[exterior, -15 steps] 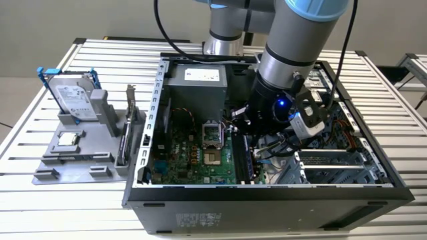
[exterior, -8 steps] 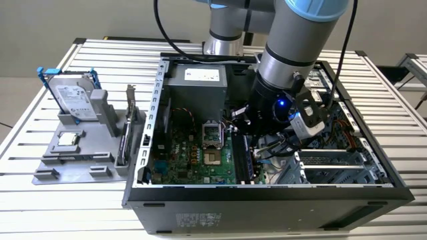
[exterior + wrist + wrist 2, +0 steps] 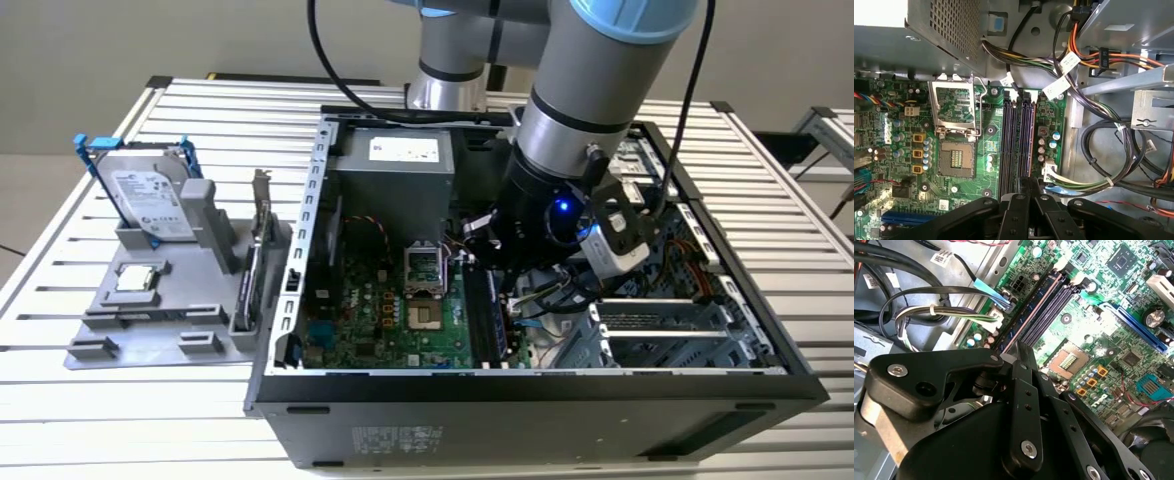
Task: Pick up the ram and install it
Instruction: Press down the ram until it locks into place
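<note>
Gripper (image 3: 1026,192) low inside open computer case (image 3: 400,385), jaws clamped on ram (image 3: 1030,145); stick lined up along memory slots (image 3: 1010,140) beside empty processor socket (image 3: 955,160), apparently for pressing into place, seating not confirmable.

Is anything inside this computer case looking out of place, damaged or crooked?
The processor socket on the green board stands open and empty, its metal frame swung back. Nothing looks damaged or spilled.

Black jaws (image 3: 1026,187) over dark memory slots (image 3: 1019,140) on green motherboard (image 3: 994,150), beside open processor socket (image 3: 956,160).
</note>
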You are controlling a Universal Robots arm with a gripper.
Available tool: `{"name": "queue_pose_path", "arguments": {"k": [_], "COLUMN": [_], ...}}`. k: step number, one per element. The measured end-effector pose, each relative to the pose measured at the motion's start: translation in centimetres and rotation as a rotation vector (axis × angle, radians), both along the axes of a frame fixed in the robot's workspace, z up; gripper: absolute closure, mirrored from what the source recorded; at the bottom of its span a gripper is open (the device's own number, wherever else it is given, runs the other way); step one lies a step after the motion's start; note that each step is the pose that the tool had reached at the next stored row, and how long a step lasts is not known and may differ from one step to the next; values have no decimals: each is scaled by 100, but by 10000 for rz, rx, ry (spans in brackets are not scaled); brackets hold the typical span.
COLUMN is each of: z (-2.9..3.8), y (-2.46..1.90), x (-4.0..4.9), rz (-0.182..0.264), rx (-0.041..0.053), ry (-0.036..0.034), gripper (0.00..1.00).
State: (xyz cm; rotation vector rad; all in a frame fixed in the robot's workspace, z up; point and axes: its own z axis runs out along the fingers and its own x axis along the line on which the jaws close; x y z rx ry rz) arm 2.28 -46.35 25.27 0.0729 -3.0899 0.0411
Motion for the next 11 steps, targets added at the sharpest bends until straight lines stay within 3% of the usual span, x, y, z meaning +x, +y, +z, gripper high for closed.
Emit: {"name": "queue_pose_path", "arguments": {"k": [11], "z": [0], "y": [0], "x": [0], "rz": [32], "rx": [64], "ry": [6], "gripper": [100]}}
